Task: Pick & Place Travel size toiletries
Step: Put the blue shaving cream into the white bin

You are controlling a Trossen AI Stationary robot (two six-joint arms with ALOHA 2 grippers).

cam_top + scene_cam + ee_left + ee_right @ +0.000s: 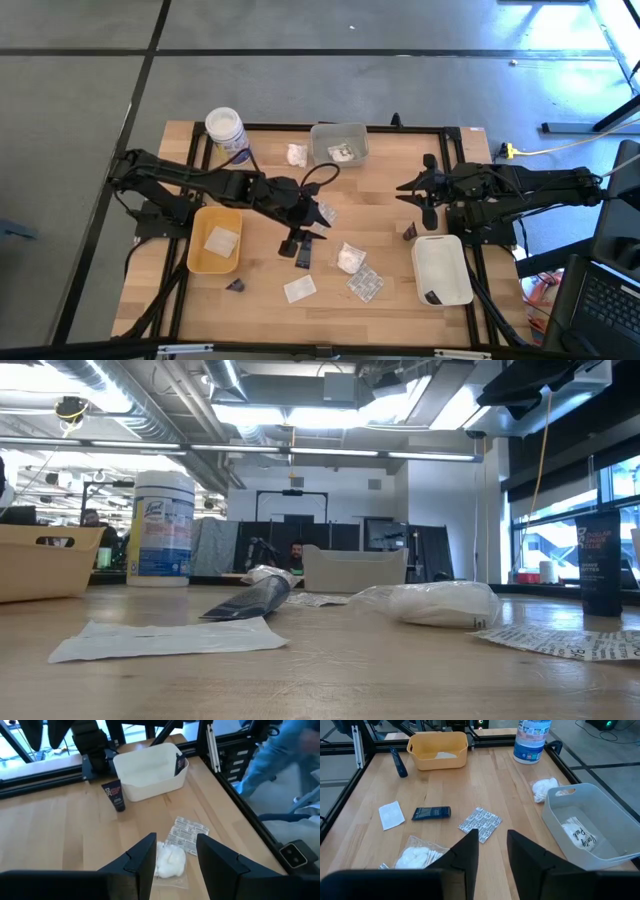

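Reaching over the table's middle, the left gripper (302, 232) hangs with its dark fingers (141, 862) parted and nothing between them. Just beyond and below its tips lies a white lumpy packet in crinkly clear film (170, 860); it looks feather-light and squashy, so I judge a pinch across the puffy middle will hold better than one on the slick loose edge. Beside that, a little farther from the fingers, sits a flat clear blister sheet with printed backing (186, 832), thin, slightly stiff and hard to get under; its raised edge seems the place to take it. A flat white square sachet (299, 289) lies nearer the table's front, limp as paper. To this gripper's rear stands a shallow yellow plastic tray (203, 262) with one sachet in it.

Farther right, the right gripper (423, 195) hovers clear of the wood, fingers (462, 851) apart and empty. Ahead of it lie a silvery printed foil sachet (480, 823) and a small dark squeeze tube (431, 813), smooth, rounded and probably prone to roll, best gripped across its body. Alongside is a grey-white plastic bin (602, 805), and well away from it, at the table's front right, a white rectangular tray (448, 281) holding a dark wedge (430, 297).
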